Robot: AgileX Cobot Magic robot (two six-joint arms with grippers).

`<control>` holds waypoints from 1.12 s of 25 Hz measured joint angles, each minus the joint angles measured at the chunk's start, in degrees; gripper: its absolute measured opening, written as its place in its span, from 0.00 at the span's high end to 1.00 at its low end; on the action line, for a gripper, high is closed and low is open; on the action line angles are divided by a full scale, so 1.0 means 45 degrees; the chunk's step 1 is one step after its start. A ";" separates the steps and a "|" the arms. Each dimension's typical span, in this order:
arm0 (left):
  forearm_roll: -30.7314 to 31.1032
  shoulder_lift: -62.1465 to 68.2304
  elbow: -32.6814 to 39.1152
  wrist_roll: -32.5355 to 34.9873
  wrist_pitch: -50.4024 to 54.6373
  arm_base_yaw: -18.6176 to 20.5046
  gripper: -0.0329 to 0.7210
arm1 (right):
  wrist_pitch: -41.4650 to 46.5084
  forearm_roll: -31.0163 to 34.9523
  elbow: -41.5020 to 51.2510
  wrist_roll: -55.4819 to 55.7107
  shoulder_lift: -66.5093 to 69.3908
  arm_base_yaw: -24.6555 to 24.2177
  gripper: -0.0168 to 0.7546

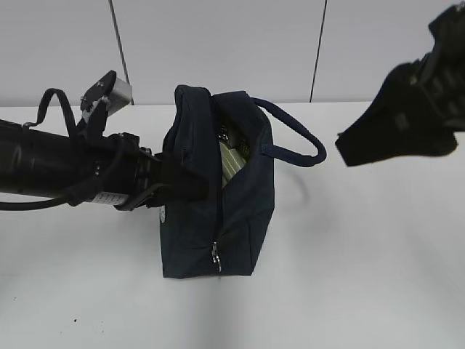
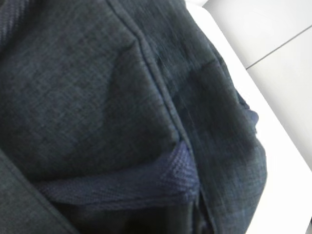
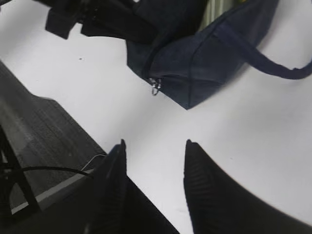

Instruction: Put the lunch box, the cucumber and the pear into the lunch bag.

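Bag (image 1: 218, 211) of dark navy fabric stands upright on the white surface (image 1: 363, 276), near its middle, with the top gaping. Inside the opening a pale sage-green lid of the box (image 1: 234, 161) shows, tilted against the bag's far wall; the cucumber and pear cannot be made out. A metal ring pull (image 1: 216, 256) hangs at the low end of the zipper on the bag's front edge, and it shows again in the right wrist view (image 3: 155, 87). One looped handle (image 1: 301, 142) arcs out from the bag toward the right and stays clear of the surface.

Left arm (image 1: 65, 163) comes in level from the bag's left, and its tip is pressed against the bag's side panel, in plain view in front of the fabric. The left wrist view is filled with navy cloth (image 2: 122, 112) and a strip of woven webbing (image 2: 122, 187), so whether the left pincer is gaping or closed cannot be told, nor whether it grips the cloth.

Right pincer (image 3: 153, 151) hovers well to the right of the bag and above the surface, its two dark fingers (image 3: 114, 170) spread apart with nothing between them; in the exterior view it is a blurred black shape (image 1: 407, 127).

Behind the bag the surface ends at a pale grey panelled wall (image 1: 218, 43) with thin dark seams. Below the surface's near edge lies dark grey floor (image 3: 44, 131) with a cable.
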 joint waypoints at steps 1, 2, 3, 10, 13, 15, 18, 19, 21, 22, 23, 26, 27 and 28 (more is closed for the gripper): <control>0.0145 0.0000 0.0000 0.0000 0.0000 0.0000 0.74 | -0.0379 0.0586 0.0533 -0.0612 -0.0129 0.0000 0.57; 0.0262 0.0000 0.0000 0.0000 0.0000 -0.0010 0.77 | -0.0642 0.1067 0.1035 -0.1143 -0.0244 0.0000 0.57; 0.0343 0.0000 0.0000 0.0000 0.0000 -0.0010 0.79 | -0.0933 0.1648 0.1437 -0.1772 -0.0297 0.0000 0.57; 0.0848 -0.0063 -0.0014 0.0000 -0.0013 -0.0014 0.92 | -0.3376 0.5899 0.4417 -0.6280 -0.0329 0.0000 0.57; 0.0948 -0.0191 -0.0014 0.0000 -0.0152 -0.0014 0.97 | -0.4747 0.7652 0.5394 -0.8303 -0.0329 0.0000 0.57; 0.1036 -0.0328 -0.0014 0.0000 -0.0367 -0.0024 0.98 | -0.5486 0.8405 0.5714 -0.9432 -0.0297 0.0000 0.57; 0.1110 -0.0577 -0.0002 0.0000 -0.0785 -0.0040 0.98 | -0.6046 0.8811 0.5818 -1.0025 0.0147 0.0000 0.57; 0.1128 -0.0687 -0.0002 0.0000 -0.0921 -0.0040 0.98 | -0.6151 0.8961 0.5818 -1.0107 0.0347 0.0000 0.57; 0.1169 -0.0860 -0.0002 0.0000 -0.1220 -0.0040 0.98 | -0.6244 0.9458 0.5818 -1.0158 0.0721 0.0000 0.57; 0.1174 -0.0934 -0.0002 0.0000 -0.1362 -0.0040 0.98 | -0.6296 0.9770 0.5818 -1.0300 0.0959 0.0000 0.57; 0.1185 -0.0960 -0.0002 0.0000 -0.1454 -0.0040 0.98 | -0.6292 1.0035 0.5818 -1.0546 0.1240 0.0000 0.57; 0.1185 -0.1002 -0.0002 0.0000 -0.1559 -0.0040 0.98 | -0.5814 1.1123 0.5818 -1.2386 0.2184 0.0000 0.58; 0.1185 -0.1001 -0.0002 0.0000 -0.1573 -0.0040 0.98 | -0.5526 1.1801 0.5818 -1.3228 0.2543 0.0000 0.59; 0.1174 -0.1001 -0.0002 0.0000 -0.1584 -0.0040 0.98 | -0.5239 1.2624 0.5818 -1.4093 0.2832 0.0000 0.60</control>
